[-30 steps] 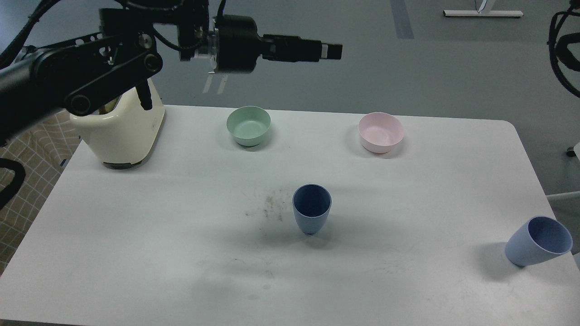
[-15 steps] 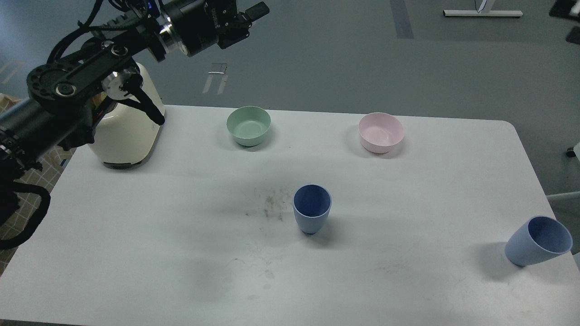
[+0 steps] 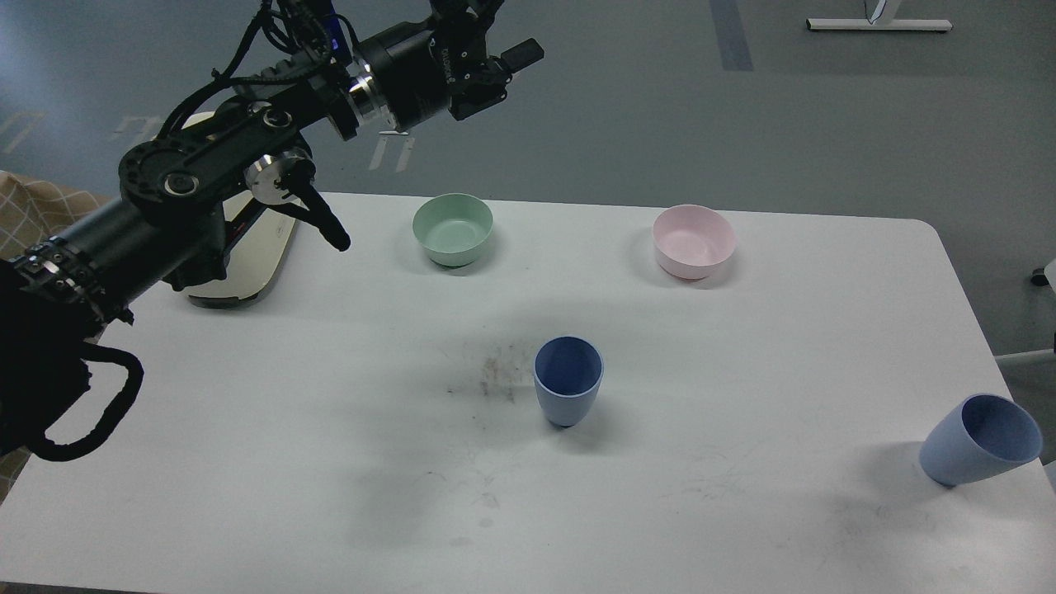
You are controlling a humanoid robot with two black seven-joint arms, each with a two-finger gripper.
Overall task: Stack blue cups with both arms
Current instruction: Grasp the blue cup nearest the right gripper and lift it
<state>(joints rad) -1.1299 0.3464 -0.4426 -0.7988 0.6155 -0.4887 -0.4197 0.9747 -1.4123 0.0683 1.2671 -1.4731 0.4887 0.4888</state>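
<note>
One blue cup (image 3: pixel 568 388) stands upright near the middle of the white table (image 3: pixel 742 511). The second blue cup (image 3: pixel 978 450) stands upright close to the table's right edge, its mouth facing up. My left arm reaches in from the left, high over the table's back left. Its gripper (image 3: pixel 505 51) hangs beyond the back edge, above and behind the mint-green bowl and far from both cups. It holds nothing I can see, and its fingers are too dark to tell apart. My right arm is out of view.
A mint-green bowl (image 3: pixel 452 227) and a pink bowl (image 3: pixel 693 239) stand along the back edge. A cream appliance (image 3: pixel 256 260) sits at the back left, mostly hidden by my left arm. Dark smudges (image 3: pixel 493 371) mark the table left of the middle cup.
My left arm has swung and turned; its gripper went from the right to upper left, then back right a little. The right arm's cables have left the top right corner. The cups have not moved.
</note>
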